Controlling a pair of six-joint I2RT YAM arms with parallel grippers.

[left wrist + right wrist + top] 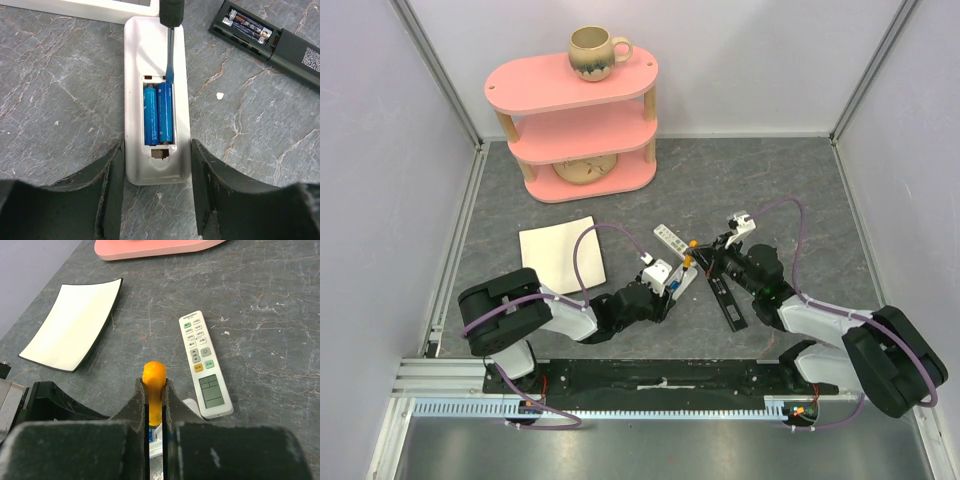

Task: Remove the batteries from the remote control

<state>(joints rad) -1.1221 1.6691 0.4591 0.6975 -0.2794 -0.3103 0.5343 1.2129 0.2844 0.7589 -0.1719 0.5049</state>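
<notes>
Worktop (800,200) grey, marbled stone look; arms meet at centre. Left gripper (665,290) at white remote (678,283), detail too small here.

Left wrist: gripper half spread, pads (112,185) clamping remote's long edges. Open bay holds two glossy blue batteries (159,112) side by side. Flat screwdriver (170,55) tip at their far end. Black remote (265,35) cut off.

Right wrist: right gripper (155,390) clamped tight on screwdriver's rounded orange handle; blade hidden below.

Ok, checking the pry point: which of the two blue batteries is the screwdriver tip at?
The battery on the right in the left wrist view: the screwdriver blade ends at its far end; the other battery is clear.
</notes>
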